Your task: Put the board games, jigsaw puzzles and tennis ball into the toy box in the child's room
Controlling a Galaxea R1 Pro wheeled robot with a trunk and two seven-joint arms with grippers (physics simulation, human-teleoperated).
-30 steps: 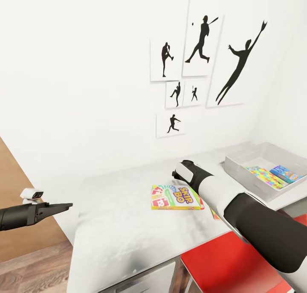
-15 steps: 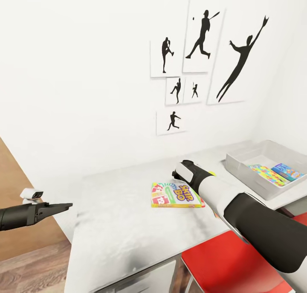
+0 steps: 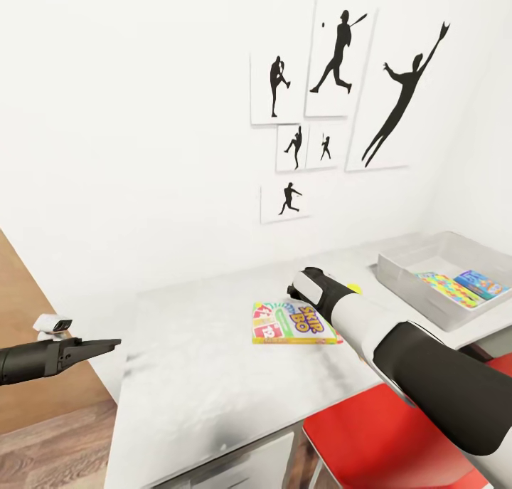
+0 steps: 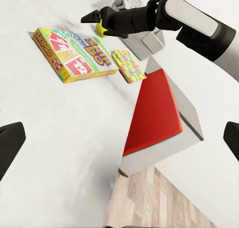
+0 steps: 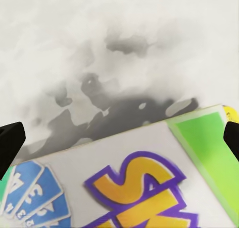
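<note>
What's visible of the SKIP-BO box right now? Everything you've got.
The flat rectangular SKIP-BO board game box has a white face, green and yellow borders, purple-outlined yellow lettering and printed red and blue cards. It looks like printed cardboard. It lies closed and flat, face up, on the light-grey table top. The right gripper hangs over its far edge, fingers spread, not gripping it.

Table (image 3: 199, 375) lower left of frame: bare, open approach. Mid-frame: SKIP-BO box (image 3: 291, 323) lies flat under right arm (image 3: 398, 354). Toy box (image 3: 419, 272) walls block far right.
</note>
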